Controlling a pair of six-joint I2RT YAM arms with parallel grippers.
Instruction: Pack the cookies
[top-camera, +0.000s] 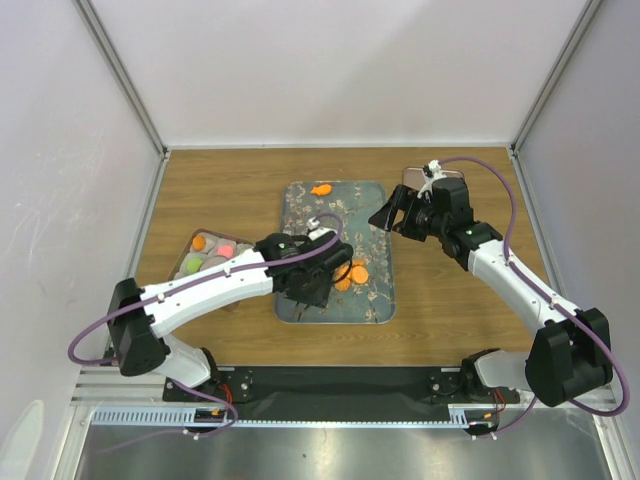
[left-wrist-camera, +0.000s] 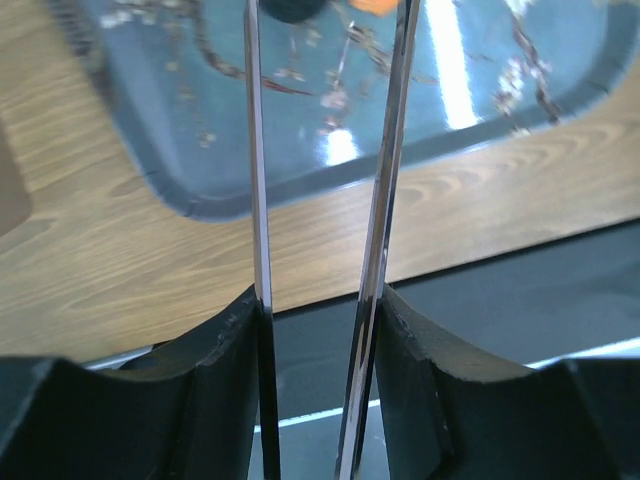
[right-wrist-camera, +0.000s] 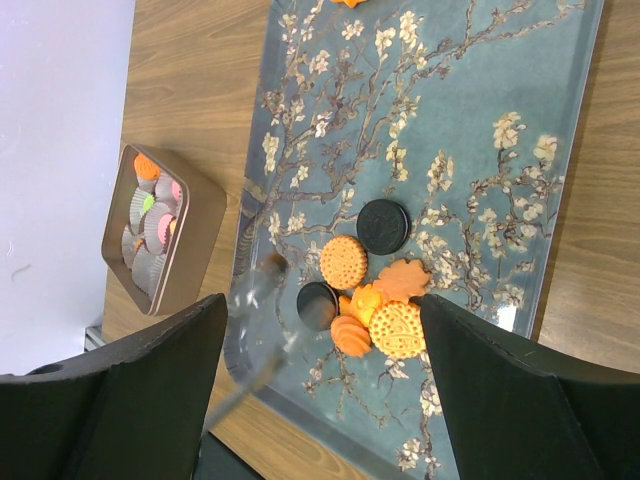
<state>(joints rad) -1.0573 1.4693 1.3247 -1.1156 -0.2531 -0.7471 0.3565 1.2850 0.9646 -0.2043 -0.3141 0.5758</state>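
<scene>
Several cookies lie on the floral tray (right-wrist-camera: 480, 150): two black discs (right-wrist-camera: 382, 226) (right-wrist-camera: 318, 303), round orange ones (right-wrist-camera: 344, 262) (right-wrist-camera: 396, 329) and a leaf-shaped orange piece (right-wrist-camera: 402, 280). One more orange cookie (top-camera: 321, 189) sits at the tray's far end. My left gripper (top-camera: 310, 290) hovers over the tray's near part, shut on metal tongs (left-wrist-camera: 257, 150). The tongs' blades stand apart with nothing between them, their blurred tips beside a black cookie. My right gripper (top-camera: 392, 215) hangs open and empty above the tray's right far edge.
A brown tin (top-camera: 205, 255) left of the tray holds paper cups with orange, pink and green cookies (right-wrist-camera: 147, 165). A flat brownish piece (top-camera: 432, 177) lies behind the right gripper. White walls enclose the table on three sides.
</scene>
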